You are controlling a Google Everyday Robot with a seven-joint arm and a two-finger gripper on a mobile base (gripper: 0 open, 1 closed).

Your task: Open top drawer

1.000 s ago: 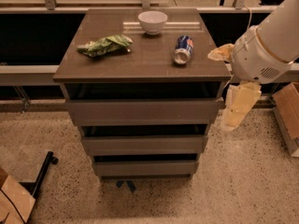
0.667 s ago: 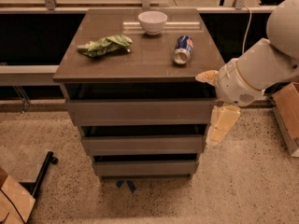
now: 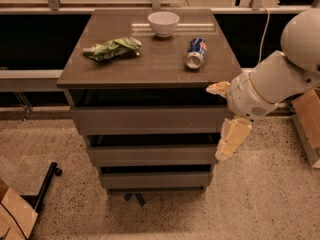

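The top drawer [image 3: 145, 119] is the uppermost of three grey-brown fronts under the cabinet top, and it looks pushed in. My gripper [image 3: 226, 115] is at the drawer's right end, against the cabinet's right front corner. It is open: one cream finger [image 3: 218, 88] sits just under the tabletop edge, and the other finger [image 3: 232, 138] hangs down beside the middle drawer's right end. It holds nothing. The white arm [image 3: 280, 76] reaches in from the right.
On the cabinet top [image 3: 155, 64] lie a green snack bag [image 3: 112, 48], a white bowl [image 3: 163, 23] and a blue soda can [image 3: 196, 53] on its side. Two lower drawers [image 3: 152, 155] sit below. A cardboard box [image 3: 307, 121] stands at the right, another [image 3: 15, 214] at bottom left.
My arm has swung left and down toward the cabinet, bringing the gripper from beside its right edge up to the right end of the top drawer front.
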